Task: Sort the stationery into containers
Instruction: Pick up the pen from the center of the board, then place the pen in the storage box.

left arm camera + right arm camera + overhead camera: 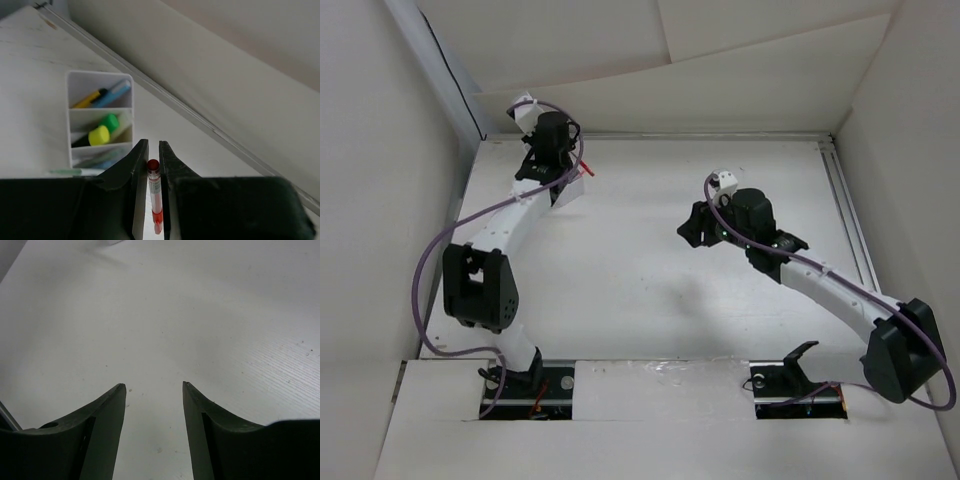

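We see a white table point(650, 290) with pale walls point(380, 200) on every side, like the inside of a big box. A thin metal rail point(848, 215) runs along the table's edge at 3 o'clock, and one more runs along the far edge at 12 o'clock.

From above, the left arm point(510, 225) reaches to the far corner at 11 o'clock. The right arm point(830, 285) bends in toward 2 o'clock. In this view the red pen point(586, 166) is only a tiny red bit poking out by the left arm's tip. The white shape under that arm may be the tray, but the arm hides most of it.

The left wrist camera shows much more. The left claw point(153, 146) is almost closed and pinches the red pen between its two fingers. The pen lies along the gap, with its round end pointing away from the arm. The tray point(82, 90) sits near the fingertips, at 11 o'clock in this view, close to the rail by the wall. It has three boxes in a row. The far box holds a yellow pen point(87, 100) and a blue pen point(115, 92). The middle box holds a green-capped marker point(110, 121) and a yellow-capped marker point(98, 135). The near box holds something pale, too blurry for us to name.

The right wrist camera shows the right claw point(154, 386) spread wide with nothing in it. Under it is plain white table, with fine lines at 3 o'clock.
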### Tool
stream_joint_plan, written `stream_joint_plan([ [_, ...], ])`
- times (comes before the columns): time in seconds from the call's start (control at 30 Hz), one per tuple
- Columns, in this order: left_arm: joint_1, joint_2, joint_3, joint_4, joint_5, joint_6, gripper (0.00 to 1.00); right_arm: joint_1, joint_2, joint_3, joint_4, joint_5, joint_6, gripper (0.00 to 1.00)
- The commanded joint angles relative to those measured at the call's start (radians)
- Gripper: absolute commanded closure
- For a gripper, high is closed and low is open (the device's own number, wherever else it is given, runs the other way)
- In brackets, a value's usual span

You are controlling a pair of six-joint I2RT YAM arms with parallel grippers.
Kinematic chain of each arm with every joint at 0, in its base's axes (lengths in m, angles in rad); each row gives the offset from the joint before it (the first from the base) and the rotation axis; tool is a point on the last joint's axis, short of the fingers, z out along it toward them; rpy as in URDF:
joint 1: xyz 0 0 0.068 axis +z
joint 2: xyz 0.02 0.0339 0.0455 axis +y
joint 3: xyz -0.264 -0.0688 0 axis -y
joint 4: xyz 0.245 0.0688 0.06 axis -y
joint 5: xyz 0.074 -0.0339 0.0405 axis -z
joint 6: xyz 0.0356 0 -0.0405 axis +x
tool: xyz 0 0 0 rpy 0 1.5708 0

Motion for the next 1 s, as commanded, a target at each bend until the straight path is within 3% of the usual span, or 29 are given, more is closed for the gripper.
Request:
stream_joint_plan([
  [0.0,0.025,0.071,0.139,-0.096,-0.167,0.092,1.0,-0.007,-0.049,-0.014,0.064,0.045,0.011,0.45],
  [0.43,0.036,0.232,0.263,-0.038,-0.383,0.339,1.0,-0.007,-0.04,-0.014,0.073,0.032,0.011,0.46],
  [0.97,0.036,0.272,0.157,0.121,-0.357,0.344,1.0,-0.007,-0.049,-0.023,0.082,0.042,0.011,0.46],
])
